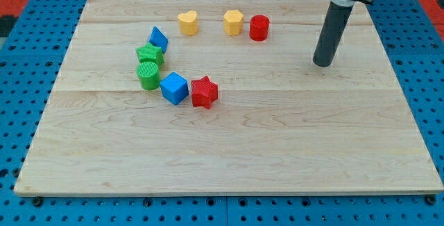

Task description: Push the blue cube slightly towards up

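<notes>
The blue cube (174, 88) sits left of the board's middle, between a green cylinder (148, 75) on its left and a red star (204, 92) on its right, close to both. My tip (322, 64) rests on the board at the view's upper right, far to the right of the blue cube and a little higher in the view. The rod rises straight up from it toward the view's top edge.
A green star (150, 55) and a blue triangular block (159, 39) lie above the green cylinder. A yellow heart (188, 22), a yellow pentagon-like block (234, 22) and a red cylinder (259, 28) stand in a row near the top. The wooden board (277, 150) lies on a blue grid surface.
</notes>
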### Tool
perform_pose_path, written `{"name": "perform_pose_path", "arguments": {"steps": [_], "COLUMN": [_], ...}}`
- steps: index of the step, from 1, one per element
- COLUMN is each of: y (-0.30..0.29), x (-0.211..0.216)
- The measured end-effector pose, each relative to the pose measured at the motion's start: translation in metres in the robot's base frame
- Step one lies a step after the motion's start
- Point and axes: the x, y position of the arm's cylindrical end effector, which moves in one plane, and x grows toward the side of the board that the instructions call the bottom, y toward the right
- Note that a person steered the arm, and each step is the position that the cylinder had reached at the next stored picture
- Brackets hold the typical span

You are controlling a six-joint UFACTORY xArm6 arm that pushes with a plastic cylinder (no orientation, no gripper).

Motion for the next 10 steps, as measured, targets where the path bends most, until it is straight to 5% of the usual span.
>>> {"name": "perform_pose_path", "arguments": {"steps": [3, 5, 7, 8, 10], "y": [-0.003, -0.151, -0.101, -0.073, -0.254], "x": [0.026, 0.056, 0.075, 0.130, 0.097]}}
